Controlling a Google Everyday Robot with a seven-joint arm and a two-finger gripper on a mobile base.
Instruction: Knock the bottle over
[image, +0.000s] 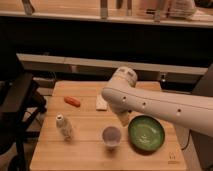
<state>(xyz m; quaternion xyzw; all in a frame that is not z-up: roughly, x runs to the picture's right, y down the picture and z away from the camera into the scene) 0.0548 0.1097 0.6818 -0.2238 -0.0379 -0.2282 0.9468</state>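
The bottle (64, 127) is small, slim and pale with a white cap. It stands upright on the left part of the wooden table (85, 155). My white arm reaches in from the right across the middle of the table. My gripper (123, 119) hangs below the arm, just behind the white cup (111, 136) and well to the right of the bottle, not touching it.
A green bowl (146, 133) sits to the right of the cup. An orange oblong item (72, 101) lies at the back left. A white block (101, 104) lies behind the arm, partly hidden. A dark chair (17, 102) stands at the table's left edge.
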